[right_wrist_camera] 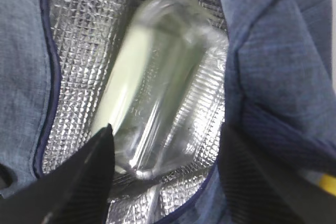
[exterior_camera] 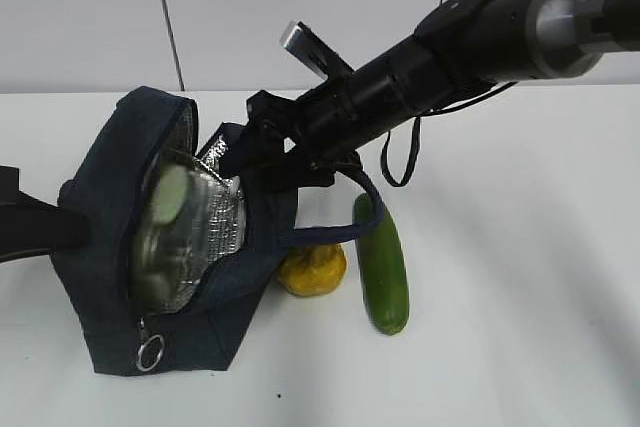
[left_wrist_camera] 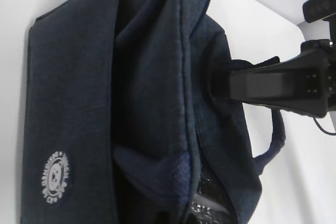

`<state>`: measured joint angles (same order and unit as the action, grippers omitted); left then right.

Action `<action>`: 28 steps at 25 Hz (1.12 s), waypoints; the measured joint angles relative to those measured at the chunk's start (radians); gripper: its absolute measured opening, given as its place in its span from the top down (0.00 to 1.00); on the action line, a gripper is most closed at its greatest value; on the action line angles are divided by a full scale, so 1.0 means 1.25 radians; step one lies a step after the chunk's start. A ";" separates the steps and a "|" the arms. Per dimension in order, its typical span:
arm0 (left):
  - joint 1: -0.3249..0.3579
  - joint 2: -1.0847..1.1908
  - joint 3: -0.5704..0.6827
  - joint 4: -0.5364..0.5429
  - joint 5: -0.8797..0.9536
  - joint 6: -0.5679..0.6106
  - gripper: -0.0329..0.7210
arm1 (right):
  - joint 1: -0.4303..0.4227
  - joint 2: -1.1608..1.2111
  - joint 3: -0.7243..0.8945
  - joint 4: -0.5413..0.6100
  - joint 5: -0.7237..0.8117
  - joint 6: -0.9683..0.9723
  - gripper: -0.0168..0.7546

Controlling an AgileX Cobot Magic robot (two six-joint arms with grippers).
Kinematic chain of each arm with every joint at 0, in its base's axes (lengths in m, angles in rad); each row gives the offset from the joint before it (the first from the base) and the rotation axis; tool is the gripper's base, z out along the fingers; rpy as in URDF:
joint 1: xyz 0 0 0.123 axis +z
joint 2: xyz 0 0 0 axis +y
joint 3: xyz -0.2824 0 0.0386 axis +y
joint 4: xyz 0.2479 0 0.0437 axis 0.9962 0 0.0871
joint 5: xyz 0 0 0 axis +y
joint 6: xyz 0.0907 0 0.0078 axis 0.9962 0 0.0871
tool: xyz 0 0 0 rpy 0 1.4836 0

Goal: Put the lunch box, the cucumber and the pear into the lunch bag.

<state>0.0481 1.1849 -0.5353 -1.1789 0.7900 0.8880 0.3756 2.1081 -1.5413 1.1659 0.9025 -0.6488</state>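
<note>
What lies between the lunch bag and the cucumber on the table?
In the exterior view, the pear sits between the lunch bag and the cucumber. It rests against the bag's side, under a loop handle, with a narrow gap to the cucumber.

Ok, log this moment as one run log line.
lunch box: in lunch bag | right gripper: open over it | left gripper: shut on bag | pear, cucumber: on table

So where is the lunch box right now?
The lunch box is inside the open lunch bag, left in the exterior view, against the foil lining.
</note>
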 joint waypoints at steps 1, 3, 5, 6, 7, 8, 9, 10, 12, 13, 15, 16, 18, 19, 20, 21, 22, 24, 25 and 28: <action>0.000 0.000 0.000 0.000 0.000 0.000 0.98 | 0.001 0.000 0.000 0.002 -0.001 0.000 0.34; 0.000 0.000 0.000 0.000 0.001 0.000 0.98 | 0.002 0.000 0.000 0.005 -0.003 0.000 0.34; 0.000 0.000 0.000 -0.002 0.001 0.001 0.98 | 0.002 0.000 -0.003 0.005 -0.003 0.000 0.34; 0.000 0.000 0.000 -0.002 0.001 0.001 0.98 | 0.002 0.000 -0.009 0.005 0.001 0.000 0.34; 0.000 0.000 0.000 -0.002 0.002 0.001 0.98 | 0.001 0.000 -0.020 0.005 0.012 0.000 0.34; 0.000 0.000 0.000 -0.002 0.002 0.001 0.98 | -0.003 0.000 -0.036 0.005 0.028 0.000 0.34; 0.000 0.000 0.000 -0.002 0.002 0.001 0.98 | -0.009 0.000 -0.052 0.005 0.046 0.000 0.34; 0.000 0.000 0.000 -0.002 0.002 0.001 0.98 | -0.014 0.000 -0.075 0.003 0.064 0.000 0.34; 0.000 0.000 0.000 -0.002 0.002 0.001 0.98 | -0.028 0.000 -0.126 -0.005 0.102 0.001 0.34; 0.000 0.000 0.000 -0.002 0.002 0.001 0.98 | -0.038 0.000 -0.147 -0.018 0.123 0.008 0.34; 0.000 0.000 0.000 -0.002 0.002 0.001 0.98 | -0.055 0.000 -0.199 -0.068 0.168 0.038 0.34; 0.000 0.000 0.000 -0.003 0.002 0.001 0.98 | -0.062 0.000 -0.221 -0.111 0.195 0.060 0.35; 0.000 0.000 0.000 -0.003 0.002 0.001 0.98 | -0.072 0.000 -0.270 -0.212 0.230 0.109 0.36; 0.000 0.000 0.000 -0.003 0.002 0.001 0.98 | -0.074 0.000 -0.293 -0.278 0.238 0.141 0.37; 0.000 0.000 0.000 -0.003 0.002 0.001 0.98 | -0.076 0.000 -0.312 -0.348 0.243 0.178 0.38; 0.000 0.000 0.000 -0.003 0.002 0.001 0.98 | -0.076 0.000 -0.330 -0.409 0.248 0.222 0.39; 0.000 0.000 0.000 -0.003 0.002 0.001 0.98 | -0.076 0.000 -0.344 -0.481 0.252 0.260 0.40; 0.000 0.000 0.000 -0.003 0.002 0.001 0.98 | -0.076 -0.007 -0.352 -0.605 0.255 0.350 0.40; 0.000 0.000 0.000 -0.003 0.002 0.001 0.98 | -0.076 -0.013 -0.352 -0.660 0.257 0.382 0.41; 0.000 0.000 0.000 -0.003 0.002 0.002 0.98 | -0.077 -0.034 -0.339 -0.742 0.259 0.458 0.41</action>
<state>0.0481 1.1849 -0.5353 -1.1823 0.7923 0.8899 0.2796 2.0660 -1.9647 0.2388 1.2262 -0.0769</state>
